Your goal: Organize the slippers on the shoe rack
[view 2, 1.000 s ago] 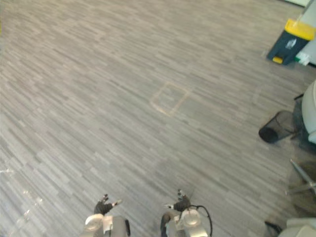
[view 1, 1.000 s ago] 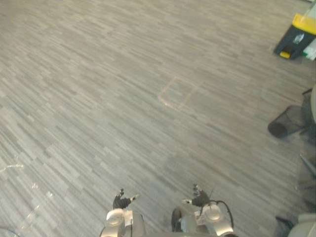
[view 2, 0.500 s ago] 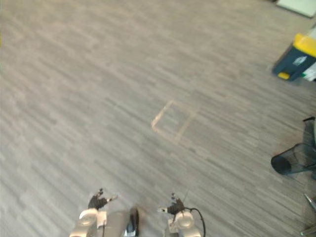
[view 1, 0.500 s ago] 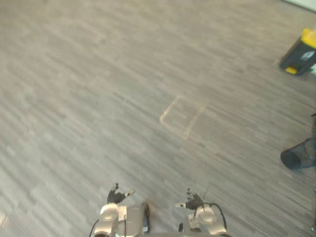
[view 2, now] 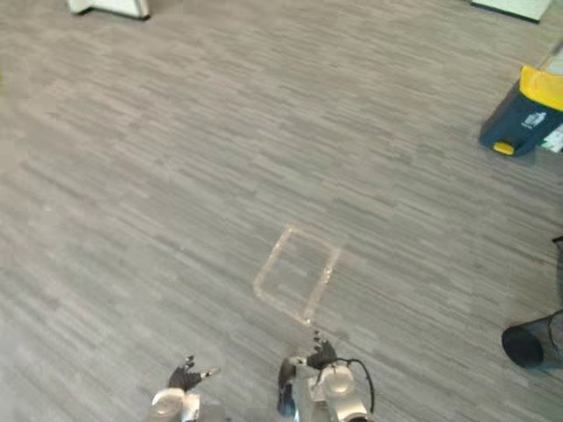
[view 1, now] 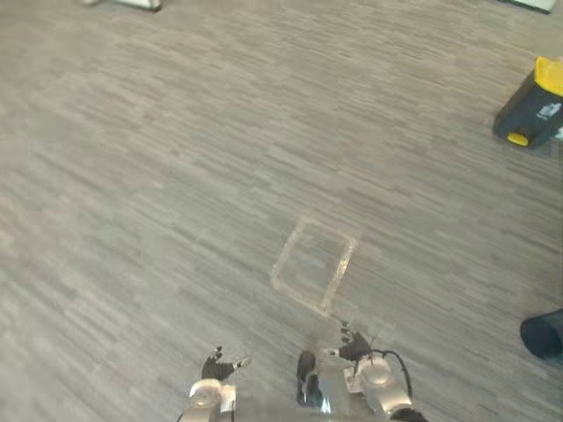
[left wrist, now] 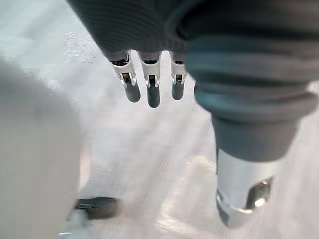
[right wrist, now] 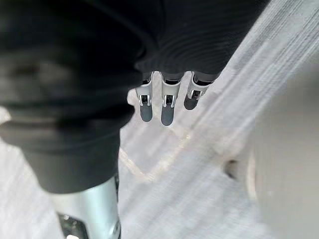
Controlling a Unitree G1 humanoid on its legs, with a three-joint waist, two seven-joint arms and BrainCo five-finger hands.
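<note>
Left eye view looks down on a grey plank floor (view 1: 158, 193). The left hand (view 1: 218, 367) and right hand (view 1: 354, 345) hang low at 6 o'clock, both empty. The left hand's fingers (left wrist: 153, 94) and the right hand's fingers (right wrist: 164, 112) hang straight and slightly apart in the wrist views.

A taped square (view 1: 313, 265) lies at 12 o'clock, just ahead of the right hand. A yellow-lidded bin (view 1: 530, 104) stands at 2 o'clock and a black mesh basket (view 2: 532, 341) at 3 o'clock.

Which way the slippers or shoe rack lie, and which hand is nearer, I cannot tell. A pale object (view 2: 110, 7) far off at 11 o'clock is too cropped to identify.
</note>
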